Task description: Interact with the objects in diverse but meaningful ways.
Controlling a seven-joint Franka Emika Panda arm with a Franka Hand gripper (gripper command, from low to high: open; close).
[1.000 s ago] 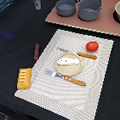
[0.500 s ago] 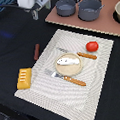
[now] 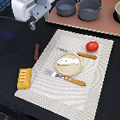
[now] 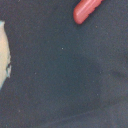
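a dark table (image 3: pixel 10 53) holds a pale striped placemat (image 3: pixel 97 89), with a robot arm's white gripper (image 3: pixel 33 22) hanging high at about eleven o'clock from the mat's centre. its jaws are open; nothing shows between them. two grey pots (image 3: pixel 90 8) sit on a board at twelve o'clock. at the mat's centre a tan round plate (image 3: pixel 69 68) carries a white fish-like piece (image 3: pixel 67 60). a yellow-orange bread block (image 3: pixel 24 78) lies at eight o'clock, a red tomato (image 3: pixel 92 46) at two, an orange-handled knife (image 3: pixel 72 80) at five. a reddish-brown sausage stick (image 3: pixel 36 51) lies off the mat at nine, nearest the gripper; the wrist view shows it (image 4: pixel 88 10) too. the step looks like an approach; next calls for lowering over the sausage.
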